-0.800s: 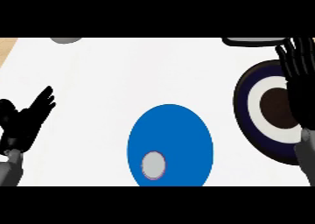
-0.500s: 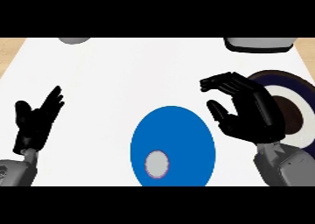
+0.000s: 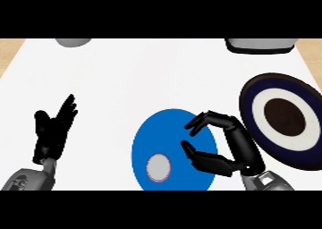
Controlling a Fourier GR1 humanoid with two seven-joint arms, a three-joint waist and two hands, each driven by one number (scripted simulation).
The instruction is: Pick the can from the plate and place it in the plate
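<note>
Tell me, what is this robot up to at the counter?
The right robot hand hangs over the blue plate, fingers and thumb curved apart, beside the can standing on that plate. It is not touching the can. A dark plate with a white ring lies to the right, nothing on it. The left robot hand rests open at the left.

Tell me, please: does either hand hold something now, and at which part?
Nothing is held. The right hand is curled open over the blue plate, apart from the can. The left hand rests open at the left.
</note>
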